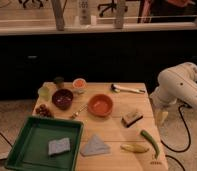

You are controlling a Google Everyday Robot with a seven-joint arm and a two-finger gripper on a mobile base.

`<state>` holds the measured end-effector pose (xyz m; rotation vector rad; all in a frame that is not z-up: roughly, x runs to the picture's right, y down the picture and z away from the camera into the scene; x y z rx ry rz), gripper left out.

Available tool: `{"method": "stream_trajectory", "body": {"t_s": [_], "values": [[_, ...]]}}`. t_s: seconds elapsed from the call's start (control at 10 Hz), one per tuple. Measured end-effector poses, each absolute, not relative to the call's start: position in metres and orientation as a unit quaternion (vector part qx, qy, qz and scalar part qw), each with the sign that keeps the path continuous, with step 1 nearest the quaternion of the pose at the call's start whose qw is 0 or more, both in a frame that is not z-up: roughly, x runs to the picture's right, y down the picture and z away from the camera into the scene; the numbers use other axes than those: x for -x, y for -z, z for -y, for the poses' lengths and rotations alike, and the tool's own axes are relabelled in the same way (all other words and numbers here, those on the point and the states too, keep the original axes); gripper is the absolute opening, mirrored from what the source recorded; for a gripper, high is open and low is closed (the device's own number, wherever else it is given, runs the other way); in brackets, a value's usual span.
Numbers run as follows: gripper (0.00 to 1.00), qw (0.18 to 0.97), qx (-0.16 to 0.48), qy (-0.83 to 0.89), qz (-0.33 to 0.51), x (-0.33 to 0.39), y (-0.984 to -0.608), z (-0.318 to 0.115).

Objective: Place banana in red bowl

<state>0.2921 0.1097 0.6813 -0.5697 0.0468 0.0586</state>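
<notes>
Banana point(134, 148): laid flat at the front of the table point(112, 131), nearer than the red bowl point(100, 105), to its right in the view and well apart from it; not yet lifted.
Chili point(150, 140): seen just beside the banana, on the side away from the red bowl; it could be caught in a careless grasp.
Cloth point(95, 146): spread in front of the red bowl, level with the banana.
Tray point(37, 135): set in front and to the left of the red bowl; a sponge point(58, 146) is held in it.
Brush point(132, 118): placed near the red bowl's right side, between it and the gripper.
Gripper point(161, 116): hung beside the table's right edge, right of the red bowl and apart from the banana; the jaws are spread wide and nothing is gripped.
Red bowl: found near the table's middle; nothing is seen inside it.
Spoon point(78, 111): laid just beside the red bowl's left rim.
Maroon bowl point(62, 98): set left of the red bowl, slightly farther back.
Done so far: nothing, as judged from how things lie.
Left to do: the banana is to be reached, gripped, lifted, carried over the brush side and released into the red bowl.
</notes>
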Motion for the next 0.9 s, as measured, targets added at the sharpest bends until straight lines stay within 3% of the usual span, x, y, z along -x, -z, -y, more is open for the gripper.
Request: {"method": "stream_trajectory", "body": {"t_s": [0.5, 0.9], "values": [[0.8, 0.959, 0.281, -0.029, -0.023, -0.292, -0.681, -0.11], [0.8, 0.957, 0.288, -0.015, -0.022, -0.3, -0.662, -0.142]]}}
